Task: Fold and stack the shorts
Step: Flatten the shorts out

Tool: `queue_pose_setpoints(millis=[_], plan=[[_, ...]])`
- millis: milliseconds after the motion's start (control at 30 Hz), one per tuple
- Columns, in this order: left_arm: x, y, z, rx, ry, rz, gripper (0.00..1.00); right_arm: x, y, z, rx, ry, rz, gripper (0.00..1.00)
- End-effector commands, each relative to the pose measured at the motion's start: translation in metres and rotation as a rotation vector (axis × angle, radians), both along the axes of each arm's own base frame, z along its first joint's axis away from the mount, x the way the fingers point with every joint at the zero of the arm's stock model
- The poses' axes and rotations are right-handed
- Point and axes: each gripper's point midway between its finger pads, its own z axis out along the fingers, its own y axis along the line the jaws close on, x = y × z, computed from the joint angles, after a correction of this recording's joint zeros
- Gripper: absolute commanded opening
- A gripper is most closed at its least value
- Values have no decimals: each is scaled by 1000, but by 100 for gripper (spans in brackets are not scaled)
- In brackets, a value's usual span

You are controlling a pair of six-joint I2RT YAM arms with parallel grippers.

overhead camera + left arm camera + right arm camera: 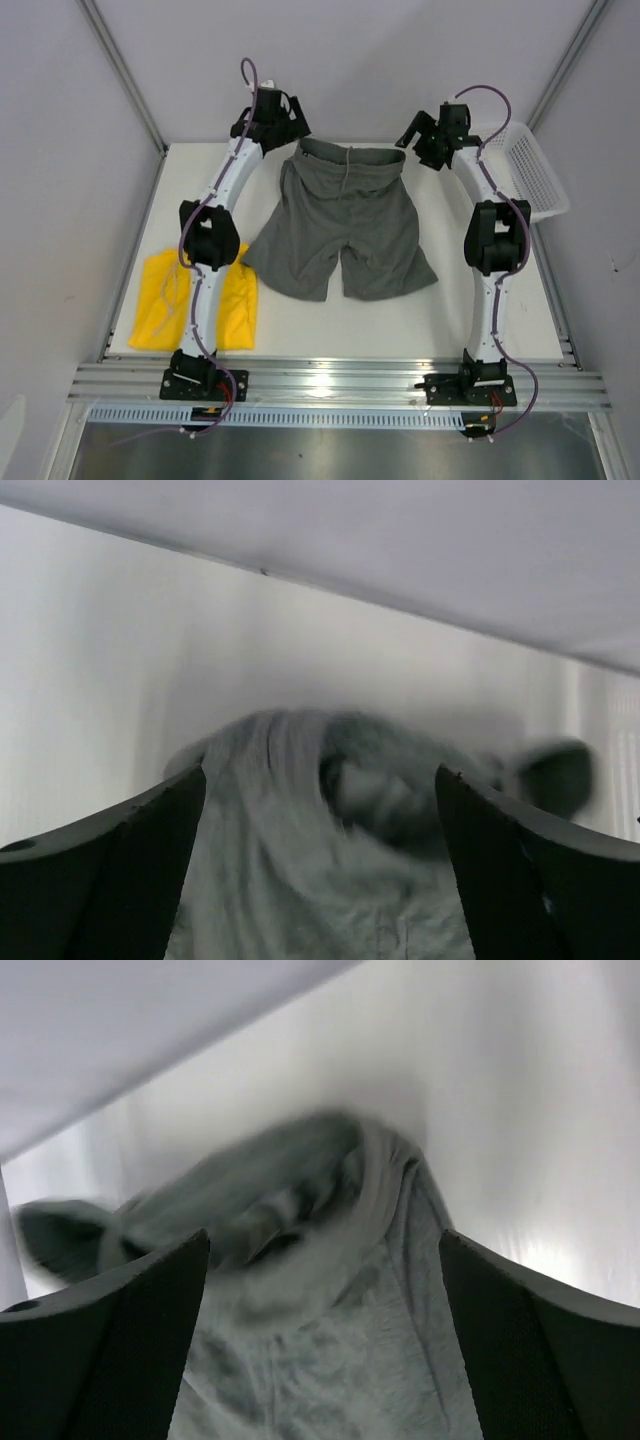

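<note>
Grey-green shorts (340,225) on white table (400,322), waistband still raised, grey walls (350,60)

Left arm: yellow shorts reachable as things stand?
Probably yes, awkwardly. The yellow shorts lie at the base of the left arm, partly under its links; nothing else covers them. The left hand is open at the far edge over the grey shorts, so it must fold back.

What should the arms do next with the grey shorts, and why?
Probably close both grippers on the waistband and fold it toward the hems: the grey-green shorts' waistband is still raised, with the left gripper and right gripper open at its corners.
</note>
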Motion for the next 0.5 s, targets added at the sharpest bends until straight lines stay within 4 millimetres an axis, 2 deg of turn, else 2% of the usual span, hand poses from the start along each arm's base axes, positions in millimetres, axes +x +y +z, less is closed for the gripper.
queue_pose_setpoints(millis=[0, 33, 67, 100, 133, 167, 200, 233, 267, 300, 333, 367, 400, 433, 467], plan=[[14, 40, -5, -70, 47, 94, 99, 36, -17, 32, 5, -74, -91, 99], [12, 42, 27, -104, -13, 79, 99, 38, -17, 37, -1, -83, -87, 99], [0, 51, -10, -87, 68, 87, 99, 34, -18, 35, -8, -78, -82, 99], [3, 53, 8, -86, 1, 84, 99, 29, -18, 33, -21, -75, -75, 99], [-10, 58, 21, -77, -14, 90, 99, 17, -14, 60, -11, -119, -58, 99], [-18, 61, 13, -65, 4, 92, 99, 4, -10, 31, -10, -79, -40, 99], [-26, 63, 9, -54, 18, 87, 99, -6, -6, 31, -4, -85, -20, 99], [-31, 64, 25, -58, -8, 85, 99, -20, 10, 31, -3, -90, 21, 96], [-36, 64, 26, -54, -4, 82, 99, -34, 19, 49, -9, -125, 48, 95], [-45, 67, 13, -42, 34, 82, 99, -53, 26, 26, -30, -72, 75, 94], [-52, 68, 24, -41, 22, 79, 99, -65, 37, 25, -61, -73, 117, 91], [-56, 70, 26, -39, 21, 79, 99, -84, 63, 31, -71, -81, 184, 90], [-64, 70, 20, -31, 40, 75, 99, -101, 76, 17, -82, -50, 230, 88], [-74, 73, 30, -32, 29, 76, 99, -113, 87, 12, -105, -38, 271, 83], [-81, 75, 28, -29, 36, 77, 99, -132, 119, 10, -118, -39, 346, 82]])
